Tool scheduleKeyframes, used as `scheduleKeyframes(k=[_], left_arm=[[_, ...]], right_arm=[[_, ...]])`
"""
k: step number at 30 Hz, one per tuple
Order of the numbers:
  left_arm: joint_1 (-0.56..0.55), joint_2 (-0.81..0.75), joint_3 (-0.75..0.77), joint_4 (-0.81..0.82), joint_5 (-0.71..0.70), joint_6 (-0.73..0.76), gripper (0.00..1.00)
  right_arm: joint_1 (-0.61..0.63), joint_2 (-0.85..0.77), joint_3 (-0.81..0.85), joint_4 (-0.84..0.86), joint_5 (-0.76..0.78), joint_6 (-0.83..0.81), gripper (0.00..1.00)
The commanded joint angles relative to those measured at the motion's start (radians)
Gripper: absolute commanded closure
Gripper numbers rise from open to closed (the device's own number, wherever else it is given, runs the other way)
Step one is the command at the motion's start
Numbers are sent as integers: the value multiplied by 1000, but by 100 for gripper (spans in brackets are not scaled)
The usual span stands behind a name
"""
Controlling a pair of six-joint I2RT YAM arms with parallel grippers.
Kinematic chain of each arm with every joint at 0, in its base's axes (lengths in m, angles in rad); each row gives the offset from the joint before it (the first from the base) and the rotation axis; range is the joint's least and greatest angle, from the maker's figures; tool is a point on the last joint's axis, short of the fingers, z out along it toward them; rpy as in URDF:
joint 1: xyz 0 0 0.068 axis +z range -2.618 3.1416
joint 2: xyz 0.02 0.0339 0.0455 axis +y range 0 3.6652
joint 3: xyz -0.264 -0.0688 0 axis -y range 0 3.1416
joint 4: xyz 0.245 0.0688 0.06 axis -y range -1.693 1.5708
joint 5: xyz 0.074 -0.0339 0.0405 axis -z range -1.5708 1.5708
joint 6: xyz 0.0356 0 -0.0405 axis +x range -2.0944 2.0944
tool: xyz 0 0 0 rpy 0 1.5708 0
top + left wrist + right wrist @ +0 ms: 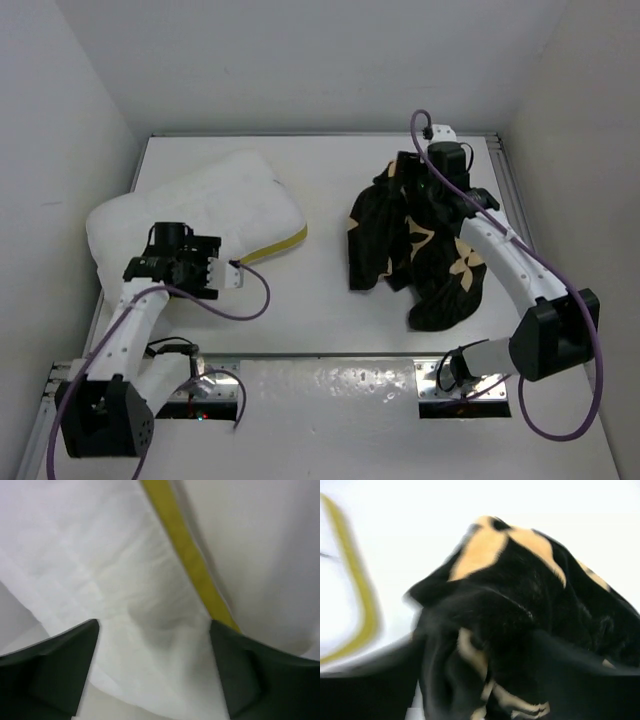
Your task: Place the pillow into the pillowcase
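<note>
The white pillow point(200, 205) lies at the back left, its yellow band point(280, 243) along the right front edge. My left gripper point(232, 272) is at the pillow's front edge. In the left wrist view it point(152, 630) is open, with white pillow fabric point(125, 580) between its jaws and the band point(185, 550) just right of them. The black pillowcase point(420, 250) with beige shapes lies crumpled at the right. My right gripper point(400, 180) is at its far end. The blurred right wrist view shows it point(477, 640) with jaws apart and pillowcase fabric point(520, 595) bunched between them.
White walls close in the table point(330, 300) on the left, back and right. A metal rail point(505, 175) runs along the right edge. Purple cables point(255, 305) loop off both arms. The pillow's yellow band also shows far left in the right wrist view point(355, 590).
</note>
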Motion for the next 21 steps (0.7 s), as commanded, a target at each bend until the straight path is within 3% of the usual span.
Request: scheduleKeyframes(k=[1, 5, 6, 8, 9, 10, 11, 13, 14, 15, 16, 17, 18, 21], left_arm=[[-57, -69, 29, -24, 224, -39, 1], [-207, 30, 164, 90, 341, -379, 0], [-230, 66, 202, 137, 347, -543, 0], [-284, 187, 320, 145, 370, -647, 4], [-304, 275, 357, 132, 381, -690, 86], [-357, 322, 393, 128, 381, -716, 100], [-385, 360, 452, 131, 375, -748, 100], [-462, 481, 502, 144, 373, -814, 100], [-488, 517, 541, 159, 360, -842, 100], [-514, 590, 565, 171, 352, -866, 93], [-563, 627, 612, 173, 349, -868, 82], [-583, 662, 632, 180, 337, -876, 69], [-602, 719, 649, 226, 327, -937, 41], [-648, 826, 709, 350, 292, -1102, 23]], right_arm=[[20, 2, 100, 80, -152, -5, 2], [-17, 70, 222, -119, -157, -15, 1], [-52, 58, 218, -165, -145, -1, 1], [-101, 18, 136, -174, -120, 48, 2], [-141, -35, 97, -170, -120, 57, 52], [-157, -60, 22, -170, -111, 76, 91], [-166, -83, -14, -176, -62, 93, 100], [-180, -132, -114, -191, -53, 107, 100], [-177, -142, -142, -202, -47, 125, 84], [-172, -155, -170, -203, -46, 134, 63], [-171, -162, -228, -202, -51, 149, 29], [-167, -166, -256, -196, -50, 162, 20], [-163, -175, -284, -168, -54, 169, 16], [-154, -169, -395, -80, -63, 185, 14]])
